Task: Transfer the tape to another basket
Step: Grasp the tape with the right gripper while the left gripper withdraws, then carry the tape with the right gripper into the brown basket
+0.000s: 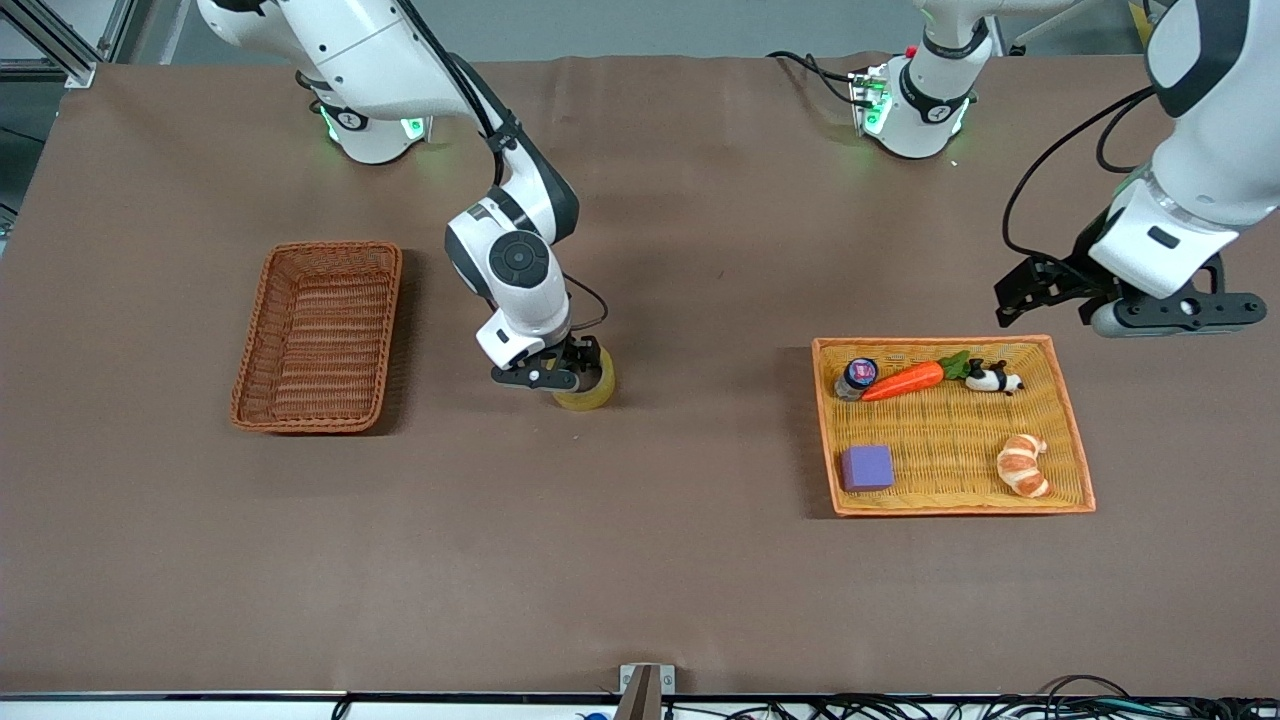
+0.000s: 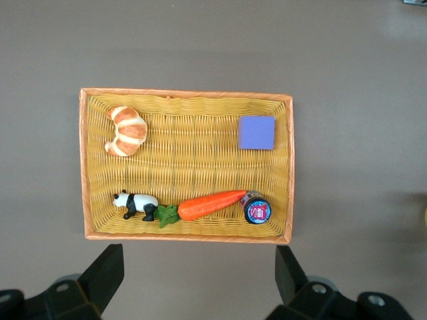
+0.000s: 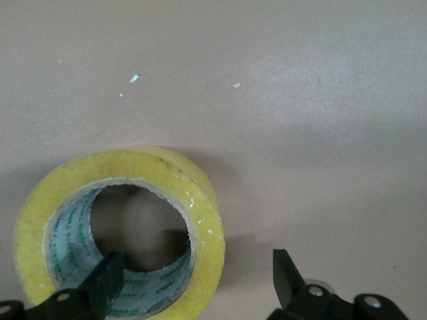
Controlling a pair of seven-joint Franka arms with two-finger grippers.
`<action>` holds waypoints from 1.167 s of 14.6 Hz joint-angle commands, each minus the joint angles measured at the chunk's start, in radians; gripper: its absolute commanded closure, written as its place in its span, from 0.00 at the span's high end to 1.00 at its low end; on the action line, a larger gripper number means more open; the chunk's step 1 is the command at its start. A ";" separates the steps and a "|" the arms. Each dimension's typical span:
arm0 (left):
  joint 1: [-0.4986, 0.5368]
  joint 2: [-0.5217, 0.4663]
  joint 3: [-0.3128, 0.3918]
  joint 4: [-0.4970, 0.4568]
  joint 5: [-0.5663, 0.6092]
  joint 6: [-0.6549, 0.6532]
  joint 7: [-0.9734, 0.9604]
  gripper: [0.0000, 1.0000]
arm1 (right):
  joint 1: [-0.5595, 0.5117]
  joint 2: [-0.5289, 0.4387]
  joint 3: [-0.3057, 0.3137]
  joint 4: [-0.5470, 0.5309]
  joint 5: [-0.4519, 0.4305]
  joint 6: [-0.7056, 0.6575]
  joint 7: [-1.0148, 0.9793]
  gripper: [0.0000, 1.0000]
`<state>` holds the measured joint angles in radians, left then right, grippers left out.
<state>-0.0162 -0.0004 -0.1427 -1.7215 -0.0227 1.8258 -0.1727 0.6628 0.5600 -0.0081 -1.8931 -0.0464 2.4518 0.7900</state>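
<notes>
Straddling the tape's (image 3: 120, 230) wall, right end effector (image 3: 193, 283), fingertips in view.

Both arms (image 1: 520, 260) wear glossy white shells with black joint bands and dark round caps. Black cables loop along them, and green lights glow at their bases (image 1: 372, 125). The grippers' fingers (image 2: 107, 273) are matte black.
</notes>
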 commanded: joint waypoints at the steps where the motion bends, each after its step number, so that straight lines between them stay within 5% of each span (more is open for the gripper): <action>1: -0.017 -0.006 0.034 0.065 0.017 -0.094 0.038 1.00 | 0.021 0.023 -0.013 0.014 -0.007 -0.004 0.025 0.93; 4: -0.025 -0.012 0.043 0.072 0.017 -0.155 0.044 0.99 | 0.021 0.055 -0.027 0.014 -0.030 0.009 0.026 0.83; 8: -0.021 -0.017 0.043 0.077 0.013 -0.168 0.045 0.99 | 0.003 0.057 -0.027 0.029 -0.029 -0.010 0.023 0.08; 9: -0.021 -0.016 0.043 0.077 0.012 -0.166 0.045 0.99 | -0.006 0.055 -0.027 0.032 -0.027 -0.014 0.022 0.00; 13: -0.011 -0.007 0.043 0.077 0.013 -0.149 0.045 0.99 | -0.028 0.046 -0.026 0.110 -0.026 -0.157 0.017 0.00; 17: 0.001 -0.006 0.043 0.083 0.015 -0.146 0.044 0.99 | -0.121 -0.078 -0.026 0.098 -0.027 -0.305 -0.098 0.00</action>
<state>-0.0229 -0.0018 -0.1014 -1.6490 -0.0227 1.6813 -0.1398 0.6141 0.5824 -0.0472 -1.7656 -0.0648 2.2219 0.7659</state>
